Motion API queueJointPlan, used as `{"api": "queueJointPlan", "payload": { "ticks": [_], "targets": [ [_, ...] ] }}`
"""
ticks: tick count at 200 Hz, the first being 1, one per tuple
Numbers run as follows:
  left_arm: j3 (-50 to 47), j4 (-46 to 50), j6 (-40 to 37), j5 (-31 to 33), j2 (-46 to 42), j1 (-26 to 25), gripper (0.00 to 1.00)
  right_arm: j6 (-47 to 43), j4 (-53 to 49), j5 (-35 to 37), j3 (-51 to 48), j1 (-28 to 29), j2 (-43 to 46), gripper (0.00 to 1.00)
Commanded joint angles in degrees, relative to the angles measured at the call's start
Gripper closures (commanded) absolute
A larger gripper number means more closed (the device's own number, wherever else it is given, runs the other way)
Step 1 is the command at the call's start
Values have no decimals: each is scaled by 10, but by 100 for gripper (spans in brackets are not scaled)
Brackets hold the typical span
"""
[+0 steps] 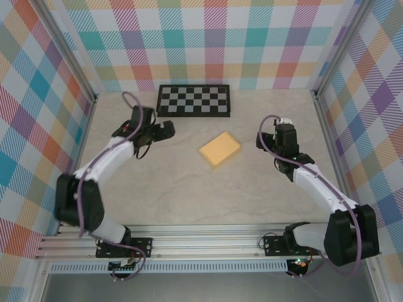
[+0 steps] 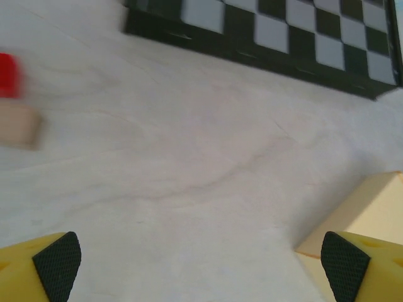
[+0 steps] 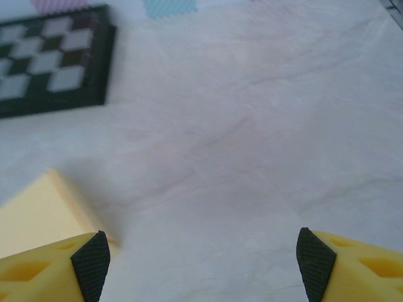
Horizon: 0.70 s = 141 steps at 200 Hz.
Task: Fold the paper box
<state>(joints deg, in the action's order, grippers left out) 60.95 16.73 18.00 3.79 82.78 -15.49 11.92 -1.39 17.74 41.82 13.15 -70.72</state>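
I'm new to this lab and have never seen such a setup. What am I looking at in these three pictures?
These are two robot arms bolted at the near edge of a table. The overhead picture looks down from above and behind them. In it the left gripper and the right gripper sit on either side of a tan paper box, which lies there as a small flat rectangle. A black-and-white checkerboard lies at the back. The other two pictures come from a camera on each wrist. The yellow fingers with black pads at the bottom of each are that arm's own. Both grippers are open and hold nothing. The left wrist view also catches a small red thing and a tan block, both blurred.
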Motion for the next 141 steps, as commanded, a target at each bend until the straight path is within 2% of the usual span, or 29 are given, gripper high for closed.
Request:
{"api": "queueJointPlan", "payload": {
  "ticks": [1,17,23,36,43,65,77,95,102,116,124,141],
  "targets": [
    [-155,-132,-66,139,-58,6,0,-72,142,27,-45,-34,-51,19],
    [-230,-216,-72,203,-78,11,0,-72,215,27,-87,-51,-76,18],
    [-230,-203,-63,205,-85,17,0,-72,238,22,-101,-55,-82,16],
    [-255,-258,-81,185,-98,20,0,-74,293,1,-130,-63,-95,0],
    [-270,-294,-96,178,-103,20,0,-74,282,-7,-130,-66,-93,0],
    [-289,-329,-94,206,-107,36,0,-93,347,-14,-155,-74,-90,0],
    [-331,-408,-132,209,-99,37,0,-100,407,-27,-176,-82,-96,0],
    [-378,-515,-142,238,-52,39,0,-108,502,-59,-210,-88,-128,0],
    [-370,-486,-145,204,-56,40,0,-119,518,-84,-216,-89,-138,0],
    [-358,-497,-174,171,-36,45,0,-128,579,-93,-231,-88,-169,0],
    [-357,-509,-191,151,-28,49,0,-123,536,-95,-222,-88,-158,0],
    [-374,-558,-204,123,-23,64,0,-122,514,-97,-204,-90,-163,0]
  ]
}}
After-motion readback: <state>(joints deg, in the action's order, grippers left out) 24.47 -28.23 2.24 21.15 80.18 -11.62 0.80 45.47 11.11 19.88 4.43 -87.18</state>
